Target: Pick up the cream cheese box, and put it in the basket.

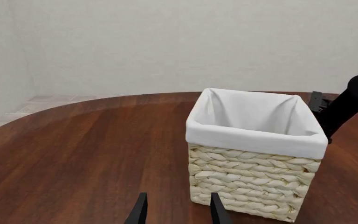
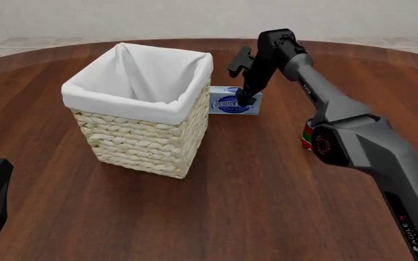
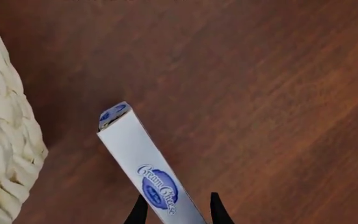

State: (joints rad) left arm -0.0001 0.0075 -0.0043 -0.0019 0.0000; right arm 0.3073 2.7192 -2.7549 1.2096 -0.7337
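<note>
Straddling cream cheese box [image 3: 143, 164], right tool [image 3: 176, 209] grip unclear; left tool [image 1: 176, 210] released; basket [image 2: 137, 141] hides box's left end.

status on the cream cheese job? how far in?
Done: the right gripper has reached the box, which stands on edge beside the basket. In hand: its jaws straddle the box; whether they are closed on it cannot be told, and the box looks to be on the table. Left: lift and drop it in the basket. The left gripper is idle and open.
</note>
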